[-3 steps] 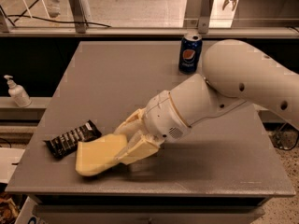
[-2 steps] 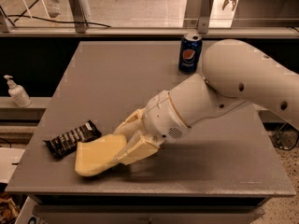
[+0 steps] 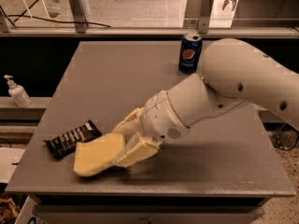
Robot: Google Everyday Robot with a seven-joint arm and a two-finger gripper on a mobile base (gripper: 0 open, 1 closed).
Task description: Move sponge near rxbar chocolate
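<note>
The pale yellow sponge (image 3: pixel 96 155) lies at the front left of the grey table (image 3: pixel 117 78), its left edge right beside the rxbar chocolate (image 3: pixel 72 138), a black wrapper with white lettering. My gripper (image 3: pixel 126 143) reaches in from the right, and its cream fingers (image 3: pixel 135 154) are opening at the sponge's right end, one above and one below. The sponge looks low, at or just above the table top.
A blue Pepsi can (image 3: pixel 190 53) stands at the back of the table, behind my arm. A white pump bottle (image 3: pixel 17 93) sits on a ledge to the left, off the table. The table's front edge is close below the sponge.
</note>
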